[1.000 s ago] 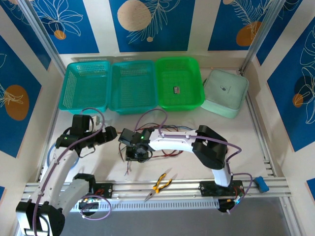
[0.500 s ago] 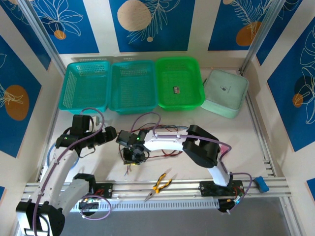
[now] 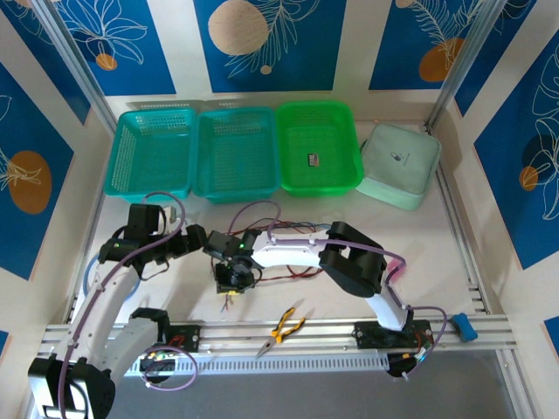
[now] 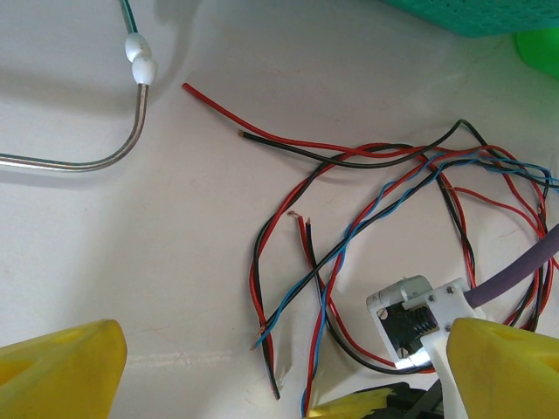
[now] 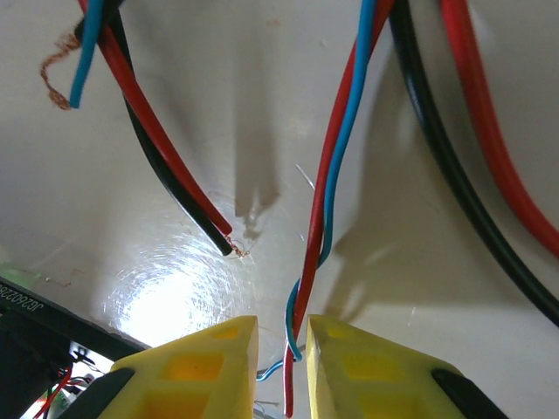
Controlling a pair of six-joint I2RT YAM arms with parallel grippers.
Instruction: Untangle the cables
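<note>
— Right pincer [image 5: 284,353]: jaws nearly together, a twisted red-and-blue pair [image 5: 336,166] running between the fingers [image 5: 218,362]. Pinched or merely straddled, I cannot tell.
— Left pincer [image 4: 286,362]?
— Spread wide, nothing in it.
— And the cables [image 4: 376,175]?
— Loose tangle of red, black and blue on the worktop [image 4: 175,253], just ahead of the left pincer and beneath the right one. One black-and-red end [image 5: 217,234] lies just ahead of the right fingers.
</note>
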